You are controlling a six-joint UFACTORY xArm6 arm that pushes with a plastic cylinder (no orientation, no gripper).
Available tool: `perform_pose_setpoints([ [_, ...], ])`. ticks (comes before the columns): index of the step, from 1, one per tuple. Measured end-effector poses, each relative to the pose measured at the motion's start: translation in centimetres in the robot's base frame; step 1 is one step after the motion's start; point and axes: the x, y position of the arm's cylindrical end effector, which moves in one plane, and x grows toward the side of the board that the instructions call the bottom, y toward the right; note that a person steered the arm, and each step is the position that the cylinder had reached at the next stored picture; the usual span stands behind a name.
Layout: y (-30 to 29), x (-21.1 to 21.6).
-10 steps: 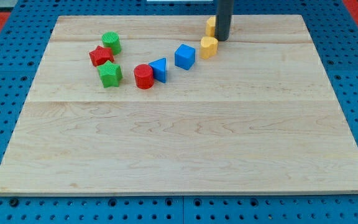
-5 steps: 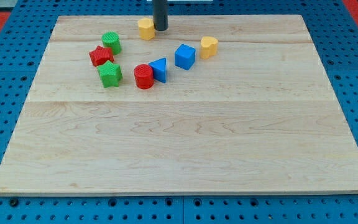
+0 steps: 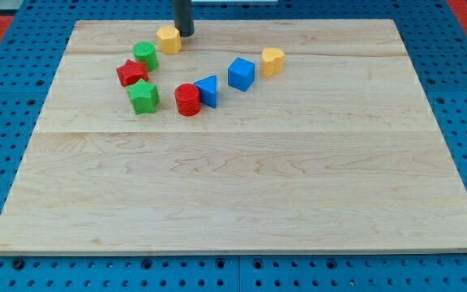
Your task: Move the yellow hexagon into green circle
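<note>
1. Wooden board (image 3: 242,186), blocks clustered toward the view's top left.
2. Yellow hexagon (image 3: 168,39) just right of green circle (image 3: 145,55), nearly touching.
3. My tip (image 3: 184,32) against hexagon's right side; no claw fitted.
4. Final nudge leftward judged remaining.

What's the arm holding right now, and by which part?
Nothing is held; there is no claw. My tip sits against the yellow hexagon's upper right side, and the hexagon is right beside the green circle.
</note>
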Motion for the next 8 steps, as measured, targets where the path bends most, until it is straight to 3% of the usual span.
perform_pose_setpoints([
  [2,-0.1,1.0],
  [3,-0.3,-1.8],
  [7,-3.2,2.2],
  [8,1.9,1.5],
])
